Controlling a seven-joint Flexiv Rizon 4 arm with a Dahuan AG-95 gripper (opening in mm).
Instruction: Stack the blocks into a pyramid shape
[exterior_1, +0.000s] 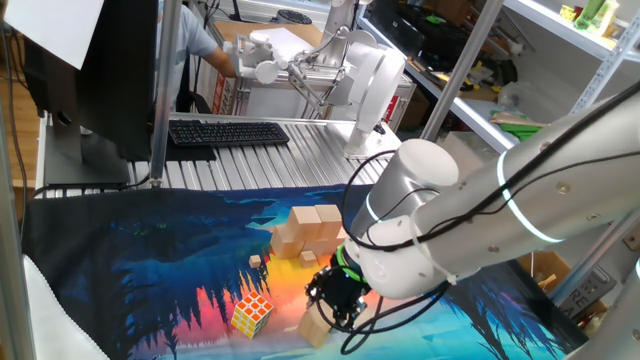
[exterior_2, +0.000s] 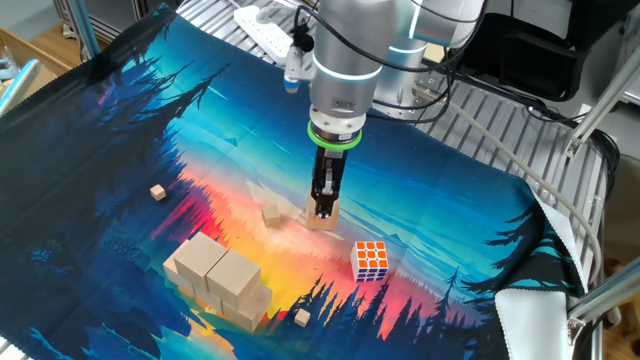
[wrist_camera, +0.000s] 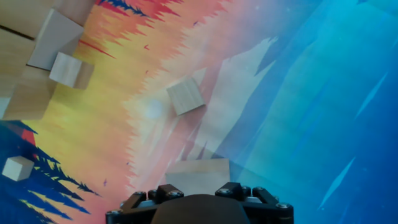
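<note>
On the forest-print mat (exterior_2: 120, 140), jaws straddle a lone block (exterior_2: 322, 216).

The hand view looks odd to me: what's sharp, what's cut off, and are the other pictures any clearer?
Hand view: mat and tiny cube sharp; the block at the bottom is half hidden by the gripper. One fixed view: the arm fills the foreground. The other fixed view: evenly lit and clear.
</note>
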